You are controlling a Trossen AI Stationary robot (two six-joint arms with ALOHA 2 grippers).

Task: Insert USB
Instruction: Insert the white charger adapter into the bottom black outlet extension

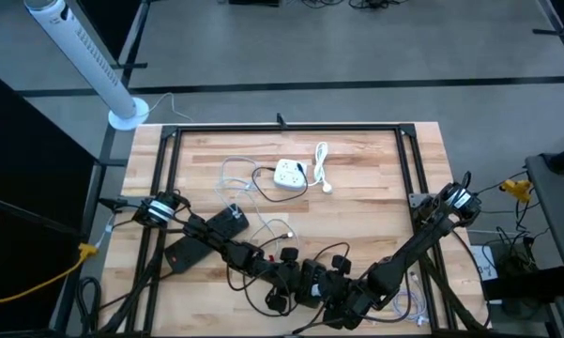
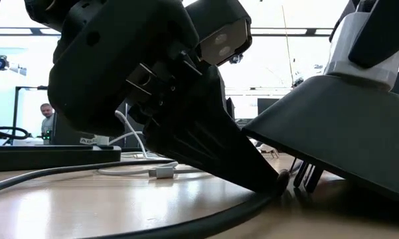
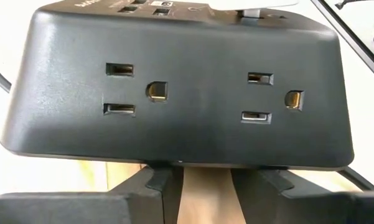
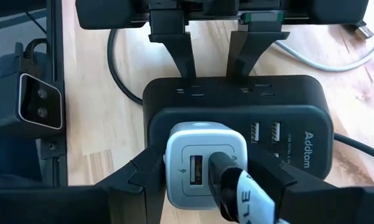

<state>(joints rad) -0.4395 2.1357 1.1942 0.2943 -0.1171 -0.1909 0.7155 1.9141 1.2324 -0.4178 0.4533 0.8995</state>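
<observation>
A black power cube (image 4: 299, 112) with wall outlets on its side (image 3: 193, 93) and USB ports on top sits near the table's near edge (image 1: 312, 279). A white charger (image 4: 199, 140) is plugged into its top. A black USB plug (image 4: 219, 167) on a labelled cable sits in the charger's port. My right gripper (image 4: 205, 177) is closed on the charger. Its fingers stand on either side of the charger. My left gripper (image 3: 205, 177) is open on the cube's opposite side. My left gripper meets the cube's outlet side near its lower edge (image 3: 205, 163) with both open fingertips (image 4: 188, 73), coming at it slanting down from the table's left. The cube's own edge hides the tips in the left wrist view. Nothing is pinched between the fingers.
A white power strip (image 1: 289, 174) with a white cable (image 1: 321, 160) lies toward the far side. A long black power strip and loose black cables (image 2: 186, 219) crowd the near left. A white connector (image 2: 162, 172) lies on the wood. A person (image 2: 46, 119) stands beyond the table.
</observation>
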